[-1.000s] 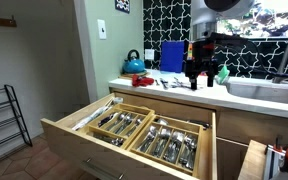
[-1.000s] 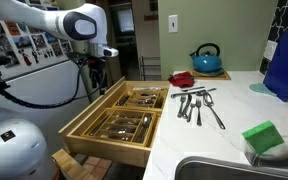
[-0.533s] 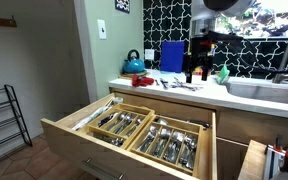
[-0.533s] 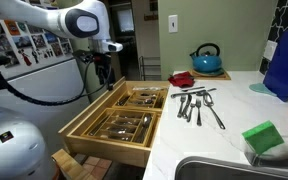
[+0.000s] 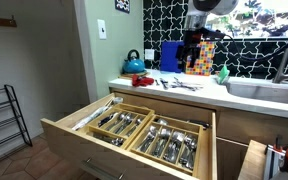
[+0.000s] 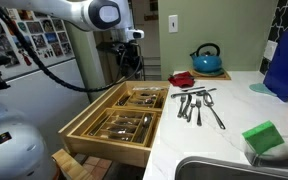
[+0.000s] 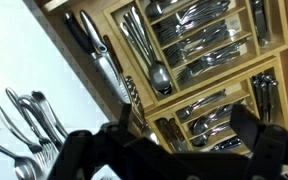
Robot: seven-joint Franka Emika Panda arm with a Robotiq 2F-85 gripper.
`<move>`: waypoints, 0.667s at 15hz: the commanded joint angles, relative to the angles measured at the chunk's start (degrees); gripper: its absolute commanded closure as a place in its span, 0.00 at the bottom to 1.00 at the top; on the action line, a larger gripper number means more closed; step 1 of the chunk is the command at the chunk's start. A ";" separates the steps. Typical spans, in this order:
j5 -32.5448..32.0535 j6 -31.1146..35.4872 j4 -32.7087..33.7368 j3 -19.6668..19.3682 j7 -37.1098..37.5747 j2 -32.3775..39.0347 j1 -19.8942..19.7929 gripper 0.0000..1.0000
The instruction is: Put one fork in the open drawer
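Light-wood, wide and shallow, divider-fitted drawer (image 5: 76, 150) pulled out at 6 o'clock beneath the white counter (image 6: 184, 142), already full of cutlery. Has swung the black two-fingered gripper (image 6: 133, 66) off its far edge, up and toward 3 o'clock, jaws spread wide and empty. Suggests fetching one of the loose silver forks (image 6: 196, 106), untouched at 4 o'clock from there; nothing delivered yet.

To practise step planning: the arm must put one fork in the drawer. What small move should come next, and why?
Probably slide the pincer sideways over the forks on the counter, then lower. The wrist view shows it open and empty above the drawer edge, with the forks off to one side.
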 commanded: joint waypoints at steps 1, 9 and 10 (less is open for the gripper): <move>-1.67 1.65 4.60 -3.50 -9.49 7.45 -0.18 0.00; -5.74 3.19 11.54 -9.46 -23.65 18.70 -4.64 0.00; -4.42 4.03 12.11 -9.85 -23.90 19.64 -5.01 0.00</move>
